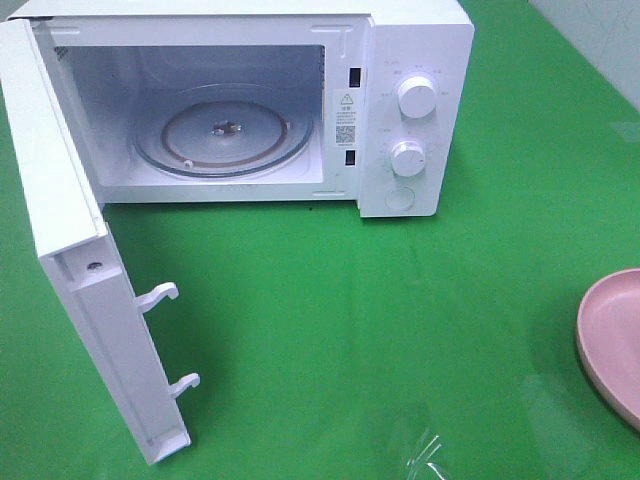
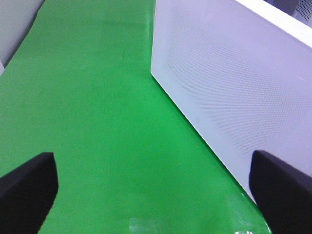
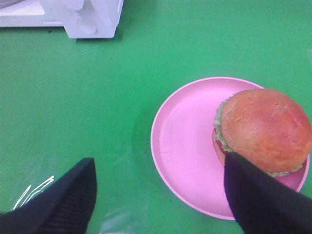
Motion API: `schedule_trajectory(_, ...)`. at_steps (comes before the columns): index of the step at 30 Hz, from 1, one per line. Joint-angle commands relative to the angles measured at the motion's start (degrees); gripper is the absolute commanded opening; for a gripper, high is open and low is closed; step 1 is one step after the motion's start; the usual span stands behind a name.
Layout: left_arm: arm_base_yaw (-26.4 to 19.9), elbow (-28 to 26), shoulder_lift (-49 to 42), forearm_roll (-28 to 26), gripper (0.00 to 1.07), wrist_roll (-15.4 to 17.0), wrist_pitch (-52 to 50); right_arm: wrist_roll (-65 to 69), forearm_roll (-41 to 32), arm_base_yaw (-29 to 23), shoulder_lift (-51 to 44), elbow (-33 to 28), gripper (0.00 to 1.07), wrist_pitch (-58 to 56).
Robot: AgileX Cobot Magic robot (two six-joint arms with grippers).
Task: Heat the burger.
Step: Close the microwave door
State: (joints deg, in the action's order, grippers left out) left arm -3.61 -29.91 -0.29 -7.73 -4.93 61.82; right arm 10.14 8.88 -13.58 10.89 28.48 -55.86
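Presently, item by item, from my fingers outward.

My right gripper (image 3: pixel 158 195): jaws spread wide, nothing between them, hanging above the green table cover (image 3: pixel 97 107). One dark finger (image 3: pixel 63 200) is over bare cloth; the other finger (image 3: pixel 263 200) overlaps, in the wrist view, the near rim of the pink plate (image 3: pixel 180 146) and the edge of the burger (image 3: pixel 263 129). Whether it touches either I cannot tell.

Burger: sits upright on the plate, bun top facing up, round, so no long axis to record. It lies off-centre on the plate, just beside that second finger, outside the gap between my fingers. Lettuce frill shows along its edge.

My left gripper (image 2: pixel 156 190): jaws at full spread, holding nothing, over green cloth. One fingertip (image 2: pixel 280 190) is near the outer face of the microwave door (image 2: pixel 229 78).

Microwave (image 1: pixel 400 60): white, at the back of the table, door swung fully open, glass turntable (image 1: pixel 225 135) bare inside, two knobs on its panel.

Plate, from the high camera: only a part of it shows at the right edge (image 1: pixel 615 340), well apart from the microwave.
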Motion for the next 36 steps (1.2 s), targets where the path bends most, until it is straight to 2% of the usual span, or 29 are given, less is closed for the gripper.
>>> schedule_trajectory(1,0.0,0.2,-0.9,-0.1,1.0,-0.1,-0.5,-7.2,-4.1,3.9,-5.8,-0.1,0.74,1.0)
schedule_trajectory(7,0.0,0.2,-0.9,-0.1,1.0,-0.1,-0.5,-11.0,-6.9,7.6,-12.1,-0.4,0.74,0.9)
schedule_trajectory(11,0.0,0.2,-1.0,-0.3,1.0,-0.1,-0.5,-10.8,-6.9,8.9,-12.7,-0.4,0.73,0.9)
schedule_trajectory(36,0.0,0.2,-0.3,-0.3,1.0,-0.1,-0.5,-10.7,-6.9,8.9,-12.7,-0.4,0.71,0.9)
